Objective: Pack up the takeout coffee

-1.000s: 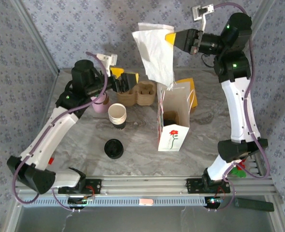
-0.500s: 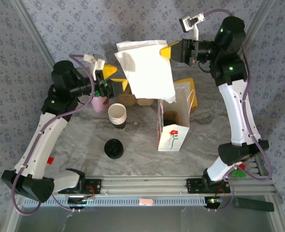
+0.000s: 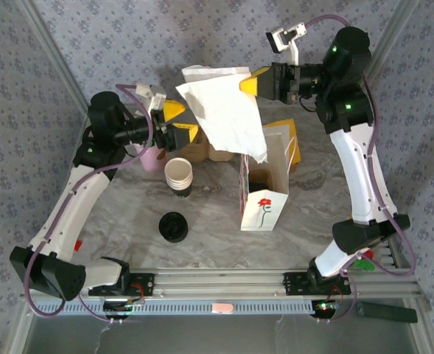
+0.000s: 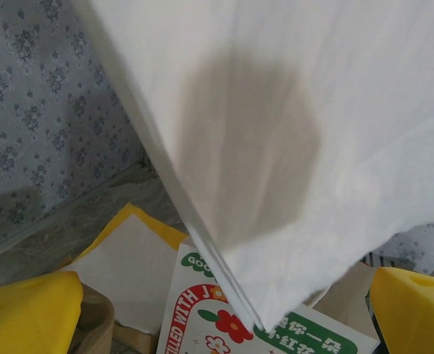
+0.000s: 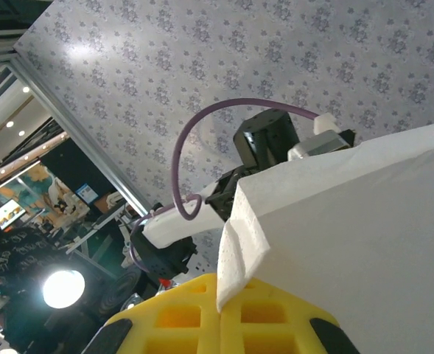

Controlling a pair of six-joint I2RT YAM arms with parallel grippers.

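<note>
Pinching the top edge of a white napkin point(image 3: 224, 110), the right pincer point(image 3: 247, 83) is closed on it and holds it in the air above the paper bag point(image 3: 264, 206). The left pincer point(image 3: 181, 123) stands wide with nothing in it, just beside the hanging sheet. Inside the bag a dark round top shows (I take it for the takeout coffee point(image 3: 259, 179), already seated there). So the step in hand seems to be adding the napkin. Next, the right arm should lower the sheet into the bag's mouth, the left pincer perhaps guiding the loose corner.
</note>
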